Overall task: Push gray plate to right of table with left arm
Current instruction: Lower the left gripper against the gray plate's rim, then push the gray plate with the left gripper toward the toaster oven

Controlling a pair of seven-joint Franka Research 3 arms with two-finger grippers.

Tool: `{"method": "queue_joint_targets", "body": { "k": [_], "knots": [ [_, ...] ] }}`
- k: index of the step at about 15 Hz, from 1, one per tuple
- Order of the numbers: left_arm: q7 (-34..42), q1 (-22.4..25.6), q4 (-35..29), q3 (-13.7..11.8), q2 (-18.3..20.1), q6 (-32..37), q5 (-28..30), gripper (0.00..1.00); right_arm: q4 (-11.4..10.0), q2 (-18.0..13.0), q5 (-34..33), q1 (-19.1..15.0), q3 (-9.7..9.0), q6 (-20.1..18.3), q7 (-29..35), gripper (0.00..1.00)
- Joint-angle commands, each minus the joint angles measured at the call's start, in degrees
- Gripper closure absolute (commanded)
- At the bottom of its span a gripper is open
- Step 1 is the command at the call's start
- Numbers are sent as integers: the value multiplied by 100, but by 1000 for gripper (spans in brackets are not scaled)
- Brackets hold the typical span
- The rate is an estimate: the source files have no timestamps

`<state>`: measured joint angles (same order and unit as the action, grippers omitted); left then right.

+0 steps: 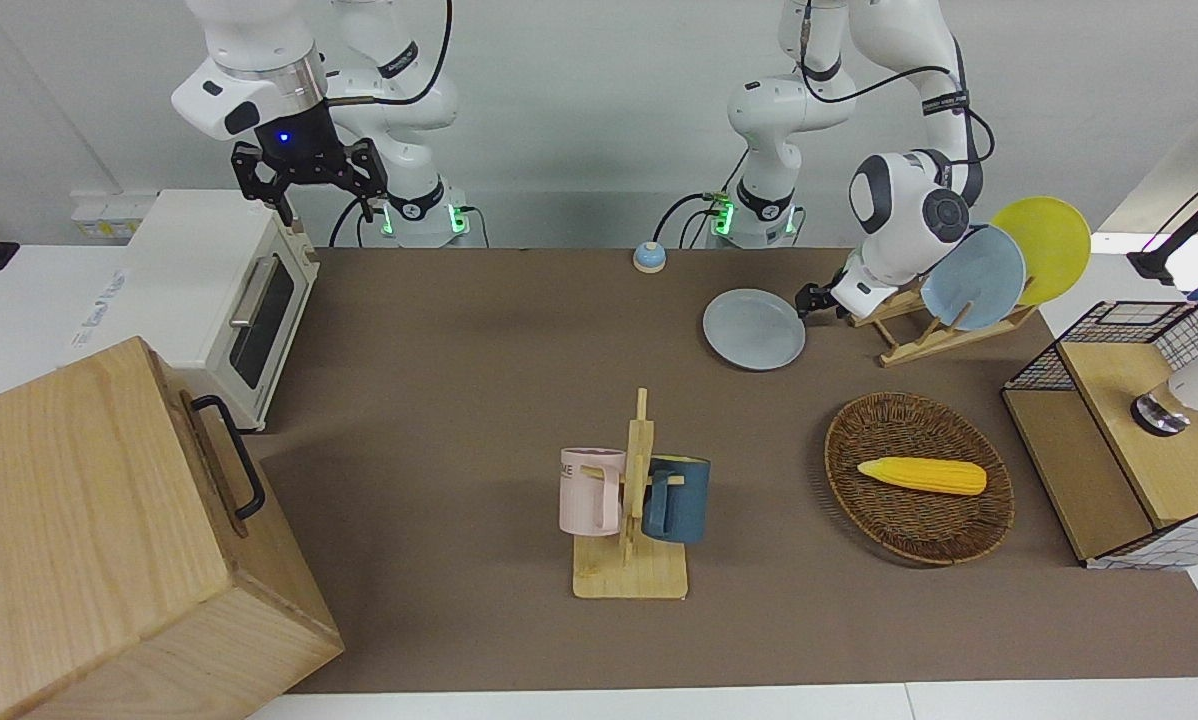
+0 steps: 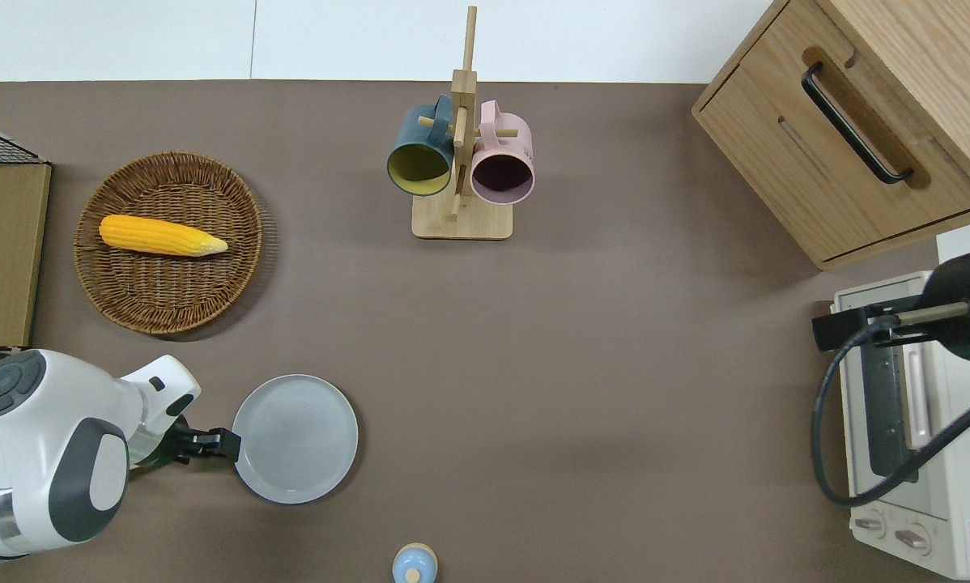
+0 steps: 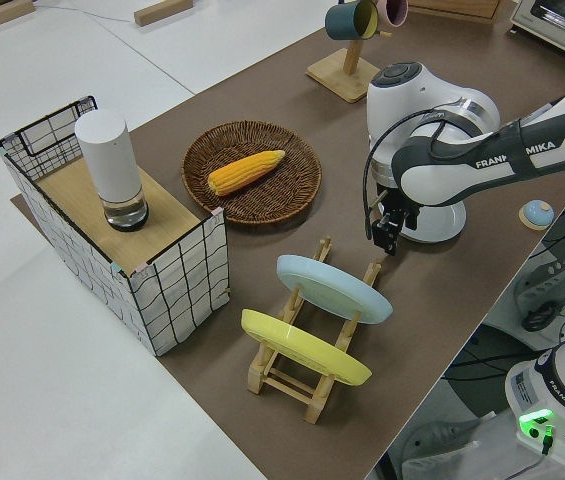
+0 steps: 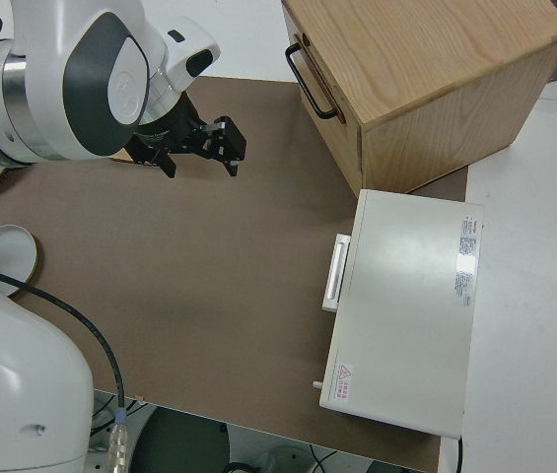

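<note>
Broadly, the brown matte bench (image 2: 582, 340) fills most of the overhead view, and on it the push has barely begun, as far as I can judge. The gray plate (image 2: 295, 438) lies flat at the lower left of the overhead view, toward the left arm's end and near the robots' edge, with a long bare stretch of cover between it and the oven at the right arm's end. Nearly all of the travel looks left to do.

A big pale wooden cabinet (image 1: 99, 540) with a black handle sits at the lower left of the front view, and beside it a white boxy toaster oven (image 1: 221, 300) with a glass door. The white left arm (image 2: 44, 453) reaches in from the lower left of the overhead view; its black left hand (image 2: 224, 443) is low, right at the plate's raised rim on the side toward the left arm's end. I cannot tell how far its fingers are parted, and it does not appear to grip anything. The right arm is parked, its right hand (image 1: 304, 172) spread wide and empty.

A round woven basket (image 2: 121, 300) holds a smooth yellow corn cob (image 2: 161, 235).
</note>
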<state>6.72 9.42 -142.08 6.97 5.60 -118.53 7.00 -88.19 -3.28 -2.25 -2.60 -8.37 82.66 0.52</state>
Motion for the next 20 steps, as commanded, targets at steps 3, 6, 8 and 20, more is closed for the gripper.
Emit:
{"method": "queue_joint_targets", "body": {
  "k": [3,6,8,20],
  "knots": [
    [154,42,-408,77,205,-364,415,304,-23,-41,5,-39,-15,-40,-87,5],
    [128,33,-426,77,205,-364,504,347,-23,-41,5,-39,-15,-40,-87,5],
    [84,16,-426,77,205,-373,513,423,-23,-41,5,-39,-15,-40,-87,5],
    [-804,-10,-426,173,187,-496,750,1000,-23,-41,5,-39,-15,-40,-87,5]
  ]
}}
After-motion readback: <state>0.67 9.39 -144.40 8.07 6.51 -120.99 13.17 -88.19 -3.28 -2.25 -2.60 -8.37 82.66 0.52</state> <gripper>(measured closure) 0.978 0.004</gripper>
